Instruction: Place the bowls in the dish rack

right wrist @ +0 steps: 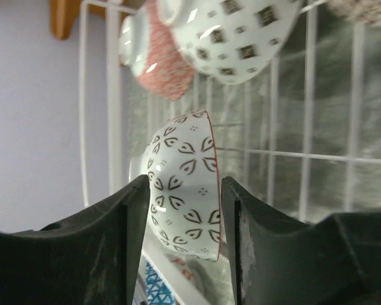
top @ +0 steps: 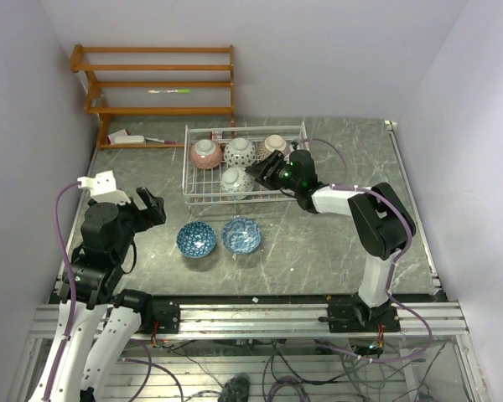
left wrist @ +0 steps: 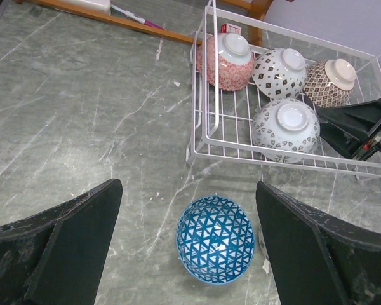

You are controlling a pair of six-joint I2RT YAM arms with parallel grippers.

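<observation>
The white wire-grid dish rack (top: 185,167) has four ceramic bowls in it, all upside down. A speckled red bowl (top: 205,154), a black-and-white diamond-patterned bowl (top: 240,152) and a tan bowl (top: 275,145) line the rack's back. A white leaf-patterned bowl with a red rim (top: 235,180) sits nearer its front.

The right gripper (top: 256,173) reaches in from the rack's right side, fingers hugging that leaf-patterned bowl. Can't tell if they're pinching it or just clear of it.

A blue triangle-patterned bowl (top: 196,239) and a second blue bowl (top: 241,234) sit rim-up on the grey marbled table (top: 335,243), just in front of the rack.

The left gripper (left wrist: 187,190) hangs off the rack's front-left, jaws spread wide, holding nothing.
</observation>
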